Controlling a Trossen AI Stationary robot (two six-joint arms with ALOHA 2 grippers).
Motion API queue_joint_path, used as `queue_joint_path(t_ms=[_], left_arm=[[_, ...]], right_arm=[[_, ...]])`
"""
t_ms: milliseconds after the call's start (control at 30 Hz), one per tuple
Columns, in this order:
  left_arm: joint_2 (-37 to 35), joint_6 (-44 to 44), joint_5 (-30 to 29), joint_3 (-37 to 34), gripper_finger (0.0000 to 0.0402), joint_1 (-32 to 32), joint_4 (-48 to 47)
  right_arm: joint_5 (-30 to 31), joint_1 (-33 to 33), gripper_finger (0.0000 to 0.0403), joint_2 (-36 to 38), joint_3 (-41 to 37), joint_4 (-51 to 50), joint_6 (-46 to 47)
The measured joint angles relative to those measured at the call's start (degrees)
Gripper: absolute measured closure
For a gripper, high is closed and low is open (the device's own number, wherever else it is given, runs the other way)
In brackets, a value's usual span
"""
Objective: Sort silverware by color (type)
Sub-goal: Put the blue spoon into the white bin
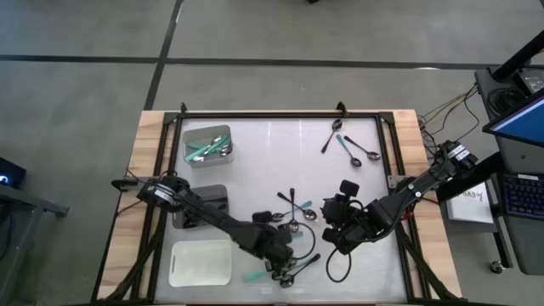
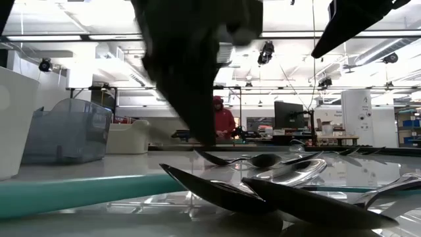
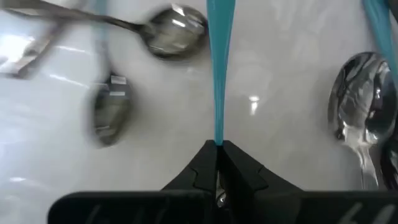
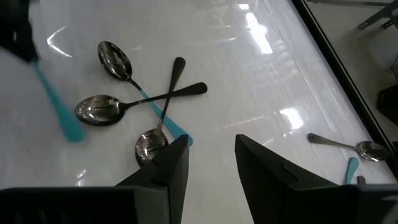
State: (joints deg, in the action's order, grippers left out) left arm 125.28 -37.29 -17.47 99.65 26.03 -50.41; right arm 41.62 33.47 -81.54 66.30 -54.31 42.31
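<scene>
My left gripper (image 3: pixel 217 146) is shut on a teal-handled spoon (image 3: pixel 217 74) over the near middle of the table (image 1: pixel 279 255). In the right wrist view that spoon's handle (image 4: pixel 56 106) slants down below the gripper. Loose spoons lie near the centre (image 1: pixel 293 212), at the near edge (image 1: pixel 289 270) and at the far right (image 1: pixel 353 149). Some have teal handles, some black. My right gripper (image 4: pixel 211 162) stands open above the table (image 1: pixel 336 225), right of the centre, with nothing between its fingers. My left gripper pinches the narrow end of the spoon's teal handle (image 3: pixel 217 135) between its two fingertips. The fingers come from above, slanting down. The handle runs on ahead of them, in line with the fingers. Whether its free end (image 4: pixel 73 132) touches the table, I cannot tell.
A clear bin (image 1: pixel 223 134) with teal spoons stands at the far left. Nearer on the left are a dark grey tray (image 1: pixel 204 206) and a white tray (image 1: pixel 200 262). A black rail (image 1: pixel 280 115) frames the table. A person in red (image 2: pixel 223 122) stands in the room beyond.
</scene>
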Motion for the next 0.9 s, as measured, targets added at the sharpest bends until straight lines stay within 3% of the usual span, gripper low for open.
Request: queue_joint_path(t_ms=[233,400,533,700,900], left_arm=[[-0.2,1.8,-1.5,11.8,0.0401,0.3,-18.1],[-0.3,-6.7,-1.8,17.3,0.0401,4.4,-35.1],[-1.2,-11.4,-2.5,21.1,0.0401,8.8,-39.5],[-3.8,-17.0,-0.5,20.4,0.0401,13.6,-39.4],[-10.3,-27.4,6.9,10.5,0.0401,18.2,-39.6]], right_arm=[[0.4,0.0,0.028,0.0,0.0,-0.1,-0.8],[0.4,0.0,0.028,0.0,0.0,-0.5,-0.9],[0.6,-0.2,0.028,0.0,0.0,-0.5,-1.0],[2.5,-0.3,0.028,0.0,0.0,-0.5,-0.9],[3.0,-0.5,0.028,0.0,0.0,-0.3,-0.8]])
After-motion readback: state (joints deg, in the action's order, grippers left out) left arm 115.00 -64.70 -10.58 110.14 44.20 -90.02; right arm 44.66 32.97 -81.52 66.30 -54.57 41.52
